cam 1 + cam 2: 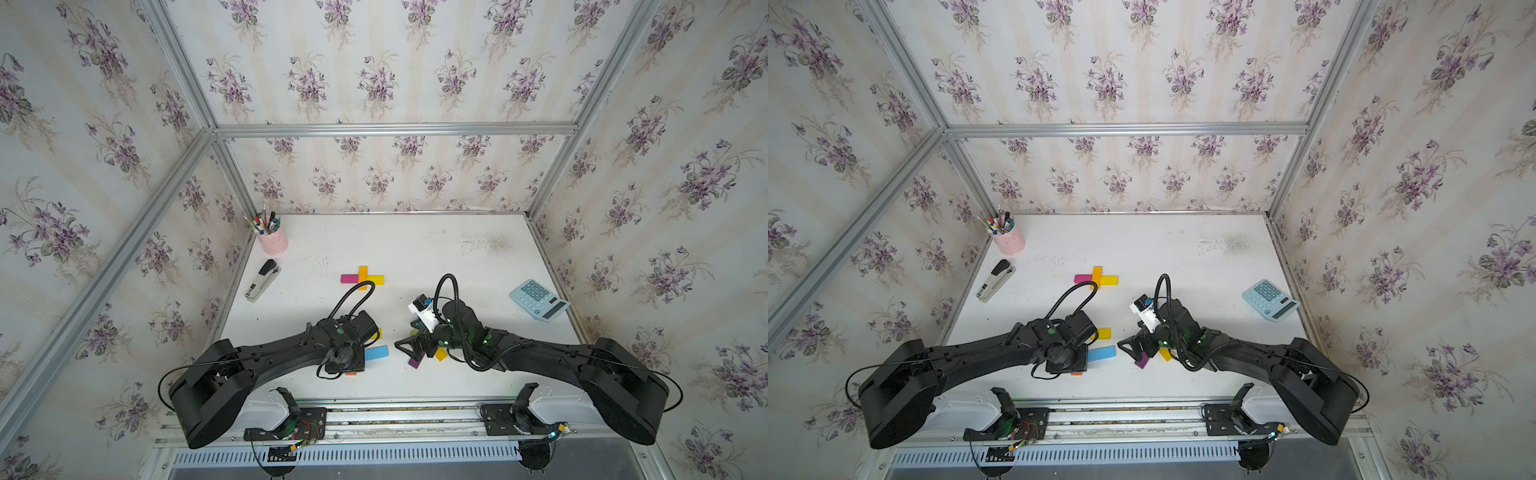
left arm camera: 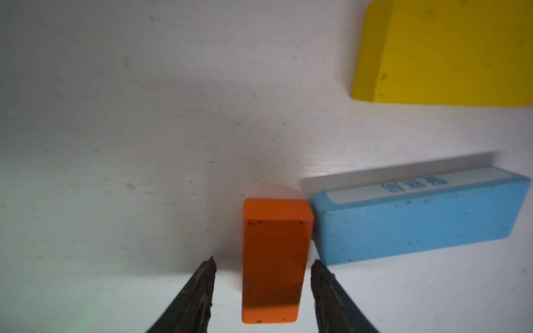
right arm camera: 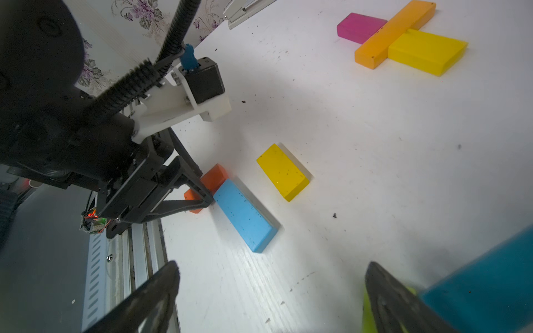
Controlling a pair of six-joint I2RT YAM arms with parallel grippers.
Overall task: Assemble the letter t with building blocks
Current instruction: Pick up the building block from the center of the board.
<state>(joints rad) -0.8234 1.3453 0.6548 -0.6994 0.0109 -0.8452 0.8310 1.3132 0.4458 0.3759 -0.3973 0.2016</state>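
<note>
left wrist: left claw [image 2: 264,261] released, straddling orange block [image 2: 274,245] | top views: block mostly hidden | right claw [image 3: 272,263] released

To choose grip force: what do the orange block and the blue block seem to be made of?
Orange block: probably painted wood, matte; rounded edges, small dark chips. Blue block: likely the same; matte paint with dark specks, a pale printed label on one face.

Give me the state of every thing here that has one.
left gripper: open, astride orange block
right gripper: open, empty
orange block: lying flat
cross of blocks: three, lying flat
stapler: closed, lying flat
pen cup: upright, holding pens
</note>
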